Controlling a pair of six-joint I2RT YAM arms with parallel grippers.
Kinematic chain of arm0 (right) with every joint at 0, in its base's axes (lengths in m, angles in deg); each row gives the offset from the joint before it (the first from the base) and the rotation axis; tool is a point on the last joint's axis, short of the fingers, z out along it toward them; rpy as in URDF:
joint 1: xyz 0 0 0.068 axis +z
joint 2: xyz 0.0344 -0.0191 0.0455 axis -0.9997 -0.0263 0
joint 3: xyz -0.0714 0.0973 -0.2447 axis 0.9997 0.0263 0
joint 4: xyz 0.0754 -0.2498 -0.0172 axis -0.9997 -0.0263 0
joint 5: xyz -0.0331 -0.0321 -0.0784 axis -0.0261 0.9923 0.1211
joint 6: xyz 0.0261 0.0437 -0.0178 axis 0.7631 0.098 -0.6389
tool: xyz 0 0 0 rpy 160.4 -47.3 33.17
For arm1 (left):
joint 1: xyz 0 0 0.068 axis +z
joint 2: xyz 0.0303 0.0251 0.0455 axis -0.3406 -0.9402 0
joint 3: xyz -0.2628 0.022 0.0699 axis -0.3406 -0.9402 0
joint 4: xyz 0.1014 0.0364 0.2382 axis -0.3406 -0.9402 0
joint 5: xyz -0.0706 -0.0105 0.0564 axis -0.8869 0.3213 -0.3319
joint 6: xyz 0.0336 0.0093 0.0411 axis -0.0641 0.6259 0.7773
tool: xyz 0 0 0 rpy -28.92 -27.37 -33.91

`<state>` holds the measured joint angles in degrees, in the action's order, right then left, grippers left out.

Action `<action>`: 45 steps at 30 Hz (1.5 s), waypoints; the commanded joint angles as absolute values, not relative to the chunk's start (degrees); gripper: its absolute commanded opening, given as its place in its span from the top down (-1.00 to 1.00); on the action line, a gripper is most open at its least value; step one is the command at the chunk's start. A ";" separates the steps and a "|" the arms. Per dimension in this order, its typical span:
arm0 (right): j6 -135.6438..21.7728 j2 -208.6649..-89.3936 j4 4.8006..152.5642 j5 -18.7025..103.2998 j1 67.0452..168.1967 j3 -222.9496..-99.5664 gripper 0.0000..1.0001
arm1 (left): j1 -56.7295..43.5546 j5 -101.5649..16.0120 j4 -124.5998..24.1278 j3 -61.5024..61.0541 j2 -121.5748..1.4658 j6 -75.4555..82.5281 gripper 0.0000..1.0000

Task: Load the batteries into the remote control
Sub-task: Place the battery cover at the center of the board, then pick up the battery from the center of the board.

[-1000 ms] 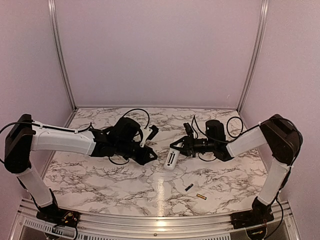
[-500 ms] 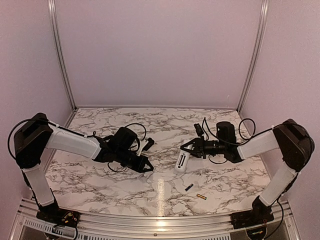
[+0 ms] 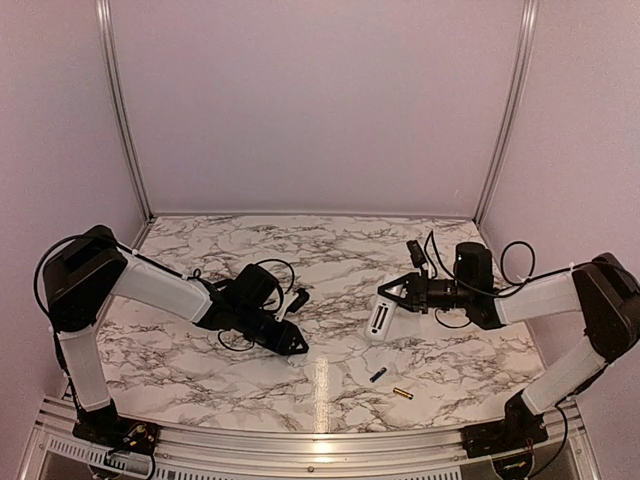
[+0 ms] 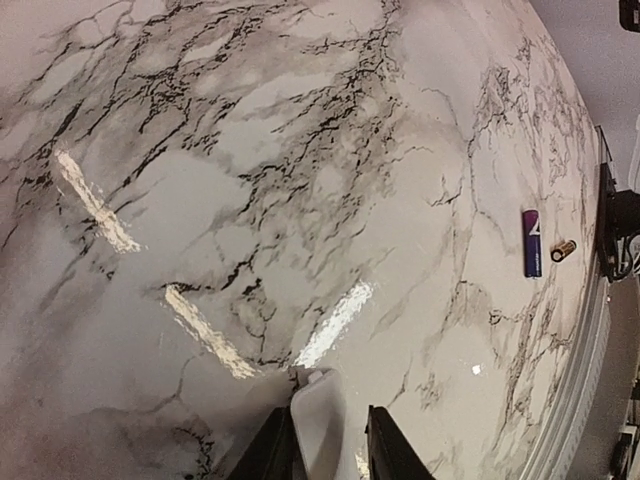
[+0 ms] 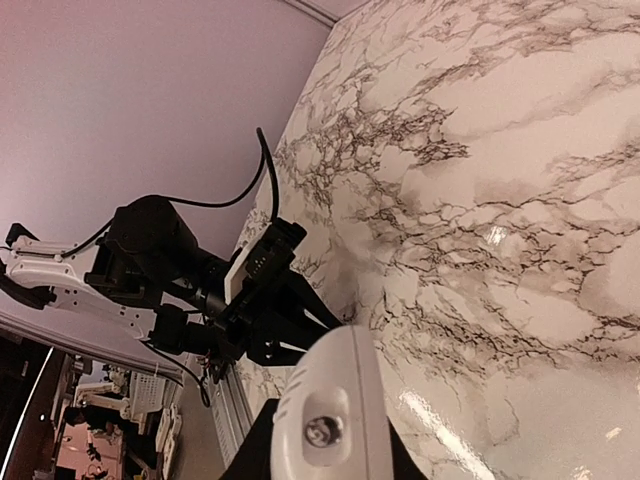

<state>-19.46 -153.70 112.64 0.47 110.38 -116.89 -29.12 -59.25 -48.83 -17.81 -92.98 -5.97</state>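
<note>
Moved since a second ago: right gripper [image 3: 395, 297], carrying the remote control [image 3: 380, 320], has drawn off toward its own side; left gripper [image 3: 293, 343] has sunk low over the marble table [image 3: 200, 380]. Both cells lie where they were.

Item 1, remote control. Slim white plastic, judged light, stiff and smooth enough to slip. Best held across its broad faces near one end, as now. Right jaws are clamped on its upper end; the body slants down beyond the fingertips, toward the left arm.

Item 2, batteries. Dark cell [image 3: 377, 375] and gold cell [image 3: 402, 394], loose on the table, near each other but apart, below the right jaws on their near side. Judged small, hard and prone to roll; take each across its middle.

Item 3, white plastic piece [image 4: 318, 415]. Sits between the left fingers [image 4: 268, 455]; it is not pinched.
</note>
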 commanded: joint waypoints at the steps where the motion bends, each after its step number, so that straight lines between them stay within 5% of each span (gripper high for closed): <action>1: -23.17 -151.44 111.81 -1.13 109.86 -116.65 1.00 | -28.80 -55.44 -52.15 -15.33 -93.16 -3.90 0.40; 8: -28.06 -148.82 104.83 -0.20 109.61 -117.42 1.00 | -28.86 -49.86 -56.83 -13.95 -88.64 -0.71 -0.01; 14: -28.81 -148.47 103.46 -2.16 108.81 -117.05 1.00 | -29.96 -47.54 -55.99 -13.26 -84.53 2.17 -0.14; 24: -29.50 -147.88 97.20 1.00 107.63 -118.27 1.00 | -37.63 -45.77 -58.12 -3.68 -90.29 3.22 -0.09; 36: -31.87 -142.74 87.39 2.85 94.23 -114.54 1.00 | -48.37 -41.71 -70.55 13.07 -104.08 8.30 0.28; 45: -32.86 -141.74 86.07 2.73 91.85 -113.49 1.00 | -50.86 -38.46 -77.53 22.13 -111.22 8.70 0.30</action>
<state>-31.52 -142.82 87.16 2.52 92.72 -113.39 -50.30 -41.21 -72.31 18.11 -108.63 7.76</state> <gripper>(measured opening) 0.202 0.352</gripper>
